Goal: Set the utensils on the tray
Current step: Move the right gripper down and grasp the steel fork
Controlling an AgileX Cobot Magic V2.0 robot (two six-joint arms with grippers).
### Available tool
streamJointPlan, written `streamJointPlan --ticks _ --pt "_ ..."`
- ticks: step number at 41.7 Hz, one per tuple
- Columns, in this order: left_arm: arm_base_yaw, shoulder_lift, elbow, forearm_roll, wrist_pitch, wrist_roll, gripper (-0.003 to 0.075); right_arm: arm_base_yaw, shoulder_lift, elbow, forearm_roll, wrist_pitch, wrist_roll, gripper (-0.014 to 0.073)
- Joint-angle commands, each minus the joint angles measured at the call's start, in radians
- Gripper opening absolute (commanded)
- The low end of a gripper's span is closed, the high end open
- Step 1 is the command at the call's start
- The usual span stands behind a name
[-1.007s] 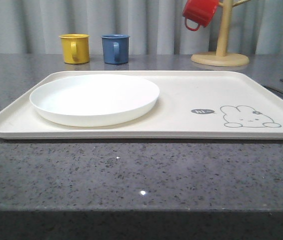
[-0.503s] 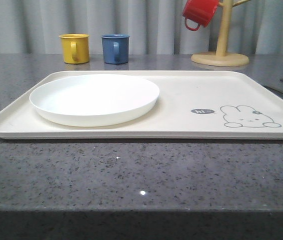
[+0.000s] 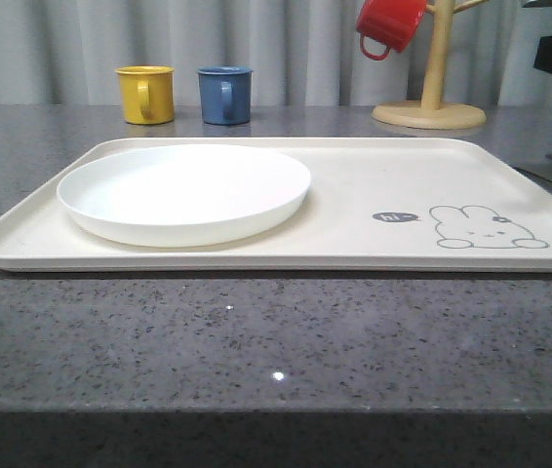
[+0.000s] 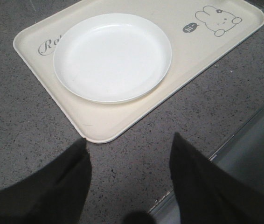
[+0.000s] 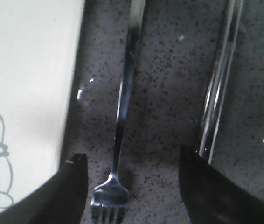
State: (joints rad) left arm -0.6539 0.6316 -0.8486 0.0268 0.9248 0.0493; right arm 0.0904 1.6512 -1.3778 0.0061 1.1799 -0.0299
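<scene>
While the plate [image 3: 184, 192] sits on the tray [image 3: 354, 161], note fork [image 5: 122, 116] and chopsticks [image 5: 218, 93] remain on the counter at the frame's right edge, between the spread-open right gripper [image 5: 132, 186] fingers; left gripper [image 4: 129, 186] likewise agape.

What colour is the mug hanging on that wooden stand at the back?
Red. The mug hangs on the wooden stand, best seen in the front view.

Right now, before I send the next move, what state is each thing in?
tray: flat on the counter, holding the plate.
plate: empty, on the tray.
fork: on the counter beside the tray, not yet picked up.
chopsticks: on the counter, beyond the fork, apart from it.
red mug: hanging on the mug stand.
yellow mug: upright on the counter.
blue mug: upright on the counter.
left gripper: open, empty.
right gripper: open, over the fork.
</scene>
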Motion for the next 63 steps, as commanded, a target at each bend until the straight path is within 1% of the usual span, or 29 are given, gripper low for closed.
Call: streamJointPlan --ticks 1,5,7,18,20,23,28,31,34,42,51,56,59,63 --pt "-0.008 0.003 -0.024 -0.008 -0.074 -0.009 0.0364 0.001 -0.010 -0.048 0.005 -0.006 -0.001 0.0405" --pt "-0.008 0.003 -0.024 -0.008 -0.074 -0.009 0.0364 0.001 0.014 -0.054 0.029 -0.025 -0.001 0.0342" --pt "-0.008 0.003 -0.024 -0.008 -0.074 -0.009 0.0364 0.001 0.025 -0.057 0.035 -0.029 -0.001 0.0330" --pt "-0.008 0.003 -0.024 -0.008 -0.074 -0.009 0.0364 0.003 0.079 -0.067 0.037 -0.009 -0.001 0.0328" --pt "-0.008 0.003 -0.024 -0.008 -0.074 -0.009 0.0364 0.003 0.080 -0.067 0.037 -0.003 -0.001 0.0315" --pt "-0.008 0.003 -0.024 -0.008 -0.074 -0.009 0.0364 0.003 0.080 -0.067 0.037 0.012 -0.001 0.0244" --pt "-0.008 0.003 -0.024 -0.008 -0.074 -0.009 0.0364 0.003 0.080 -0.067 0.038 0.030 -0.001 0.0089" --pt "-0.008 0.003 -0.024 -0.008 -0.074 -0.009 0.0364 0.003 0.080 -0.067 0.038 0.038 -0.001 0.0022" --pt "-0.008 0.003 -0.024 -0.008 -0.074 -0.009 0.0364 0.003 0.080 -0.067 0.038 0.044 -0.001 -0.0014" --pt "-0.008 0.003 -0.024 -0.008 -0.074 -0.009 0.0364 0.003 0.069 -0.067 0.038 0.056 -0.001 -0.0018" --pt "-0.008 0.003 -0.024 -0.008 -0.074 -0.009 0.0364 0.003 -0.007 -0.090 0.035 0.070 -0.001 -0.0018" --pt "-0.008 0.003 -0.024 -0.008 -0.074 -0.009 0.0364 0.014 -0.044 -0.139 0.110 0.114 -0.001 -0.0018" --pt "-0.008 0.003 -0.024 -0.008 -0.074 -0.009 0.0364 0.045 -0.049 -0.180 0.161 0.153 -0.003 -0.0018" --pt "-0.008 0.003 -0.024 -0.008 -0.074 -0.009 0.0364 0.128 -0.046 -0.234 0.184 0.163 -0.001 -0.0018"
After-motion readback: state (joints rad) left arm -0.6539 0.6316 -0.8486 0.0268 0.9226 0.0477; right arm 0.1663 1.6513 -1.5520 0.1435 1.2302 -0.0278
